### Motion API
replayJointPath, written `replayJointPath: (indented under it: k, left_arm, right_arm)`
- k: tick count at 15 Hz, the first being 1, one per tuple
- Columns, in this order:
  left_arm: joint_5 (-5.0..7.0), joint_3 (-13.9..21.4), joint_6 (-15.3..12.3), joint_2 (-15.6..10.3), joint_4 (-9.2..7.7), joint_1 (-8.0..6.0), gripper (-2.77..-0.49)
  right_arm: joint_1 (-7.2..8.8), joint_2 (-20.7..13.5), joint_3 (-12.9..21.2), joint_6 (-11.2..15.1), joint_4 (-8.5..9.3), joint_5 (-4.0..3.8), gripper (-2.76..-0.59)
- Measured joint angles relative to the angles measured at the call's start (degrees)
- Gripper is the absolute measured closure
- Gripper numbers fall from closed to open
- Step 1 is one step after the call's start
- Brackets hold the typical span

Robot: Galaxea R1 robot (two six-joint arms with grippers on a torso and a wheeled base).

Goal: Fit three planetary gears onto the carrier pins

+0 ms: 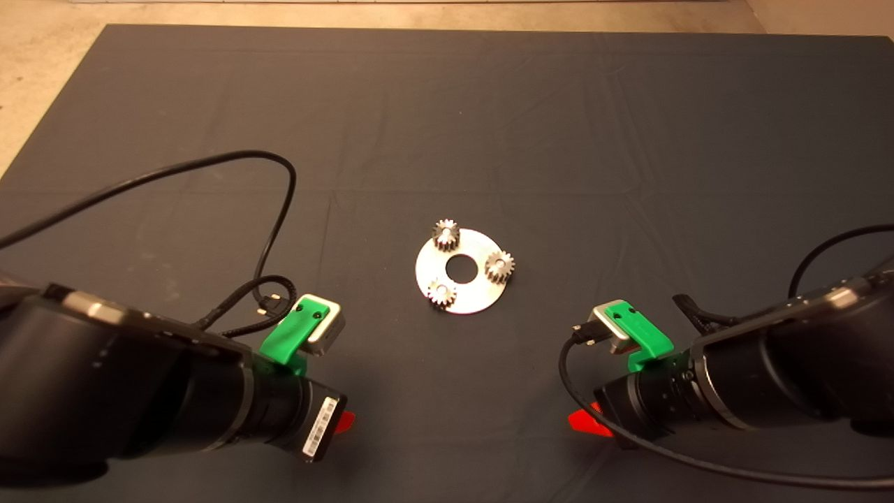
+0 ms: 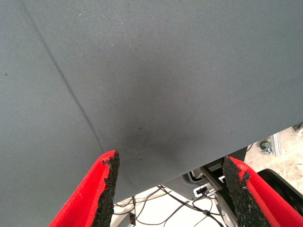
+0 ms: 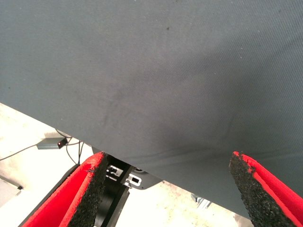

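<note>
Silvery gears point(image 1: 500, 265) seemingly on disc point(image 1: 475, 297) pins; L gripper point(image 2: 168, 189), R gripper point(image 3: 168, 189) spread, empty.

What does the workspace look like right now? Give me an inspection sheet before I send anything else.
Surface: dark mat, creased, bare apart from the parts at its middle.
Job's things: round disc lying flat; three planetary gears, one seated on each of the carrier pins.
Clutter: nothing seen.
Grippers: left gripper and right gripper both open and empty, over the mat's near edge, apart from the disc.
Cables: black cable loops on the mat from the left arm; another trails from the right arm.
Surroundings: pale floor beyond the mat.
</note>
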Motion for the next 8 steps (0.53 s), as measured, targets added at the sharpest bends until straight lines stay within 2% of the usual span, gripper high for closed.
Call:
replayJointPath:
  k: [8]
  left_arm:
    - [0.0,0.0,-0.2,0.5,0.0,0.0,-1.49]
  right_arm:
    - [0.02,0.3,0.0,-0.5,0.0,0.01,-1.92]
